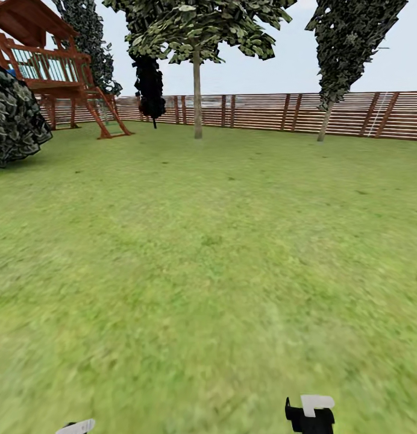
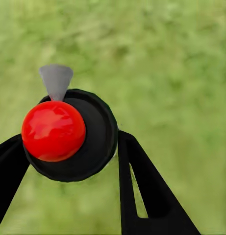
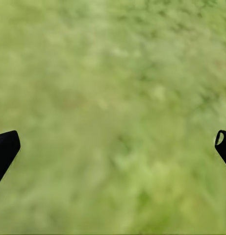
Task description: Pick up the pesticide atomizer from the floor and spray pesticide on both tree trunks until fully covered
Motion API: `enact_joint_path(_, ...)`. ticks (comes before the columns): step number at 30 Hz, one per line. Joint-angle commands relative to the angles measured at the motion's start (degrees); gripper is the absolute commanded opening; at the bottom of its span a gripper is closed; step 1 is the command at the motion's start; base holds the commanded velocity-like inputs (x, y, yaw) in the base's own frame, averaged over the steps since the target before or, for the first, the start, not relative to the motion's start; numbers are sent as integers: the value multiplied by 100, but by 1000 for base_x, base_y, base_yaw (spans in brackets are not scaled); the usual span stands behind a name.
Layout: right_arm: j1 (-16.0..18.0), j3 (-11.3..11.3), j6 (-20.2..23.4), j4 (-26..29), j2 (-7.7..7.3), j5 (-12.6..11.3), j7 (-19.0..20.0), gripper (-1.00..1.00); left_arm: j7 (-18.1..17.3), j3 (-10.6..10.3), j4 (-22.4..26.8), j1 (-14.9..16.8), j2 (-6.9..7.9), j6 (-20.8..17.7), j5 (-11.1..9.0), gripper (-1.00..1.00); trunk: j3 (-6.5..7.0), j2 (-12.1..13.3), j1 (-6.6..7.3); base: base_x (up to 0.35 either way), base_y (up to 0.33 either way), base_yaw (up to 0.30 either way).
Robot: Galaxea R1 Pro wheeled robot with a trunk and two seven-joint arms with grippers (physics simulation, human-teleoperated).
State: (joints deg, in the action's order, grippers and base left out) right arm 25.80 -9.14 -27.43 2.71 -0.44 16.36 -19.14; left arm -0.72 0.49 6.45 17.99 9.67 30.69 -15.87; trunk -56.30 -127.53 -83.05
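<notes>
Pesticide atomizer is clamped by left gripper for spraying; right gripper spread, empty; trees upper centre.

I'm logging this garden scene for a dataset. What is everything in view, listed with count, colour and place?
Pale-trunk trees: two, green canopies, far lawn by the fence.
Dark trees: two, one near-black, one dark grey-green, left of them.
Playhouse: one, reddish-brown, far left.
Bush: one, dark, left edge.
Fence: one, reddish-brown, along the back.
Lawn: green.
Pesticide atomizer: one, black with red top, between the left gripper's fingers.
Left gripper: black.
Right gripper: black, spread wide.
</notes>
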Motion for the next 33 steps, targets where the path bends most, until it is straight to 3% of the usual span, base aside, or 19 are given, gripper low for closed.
enact_joint_path(1,4,-46,-16,-7,0,61,-19,100,-8,4,-3,3,0,16,-12,-100,-5,-2,-3,338,0,0)
enact_joint_path(33,4,-52,-16,-69,-43,69,-19,100,-8,4,-3,3,0,25,-12,-100,-5,-2,-3,338,0,0)
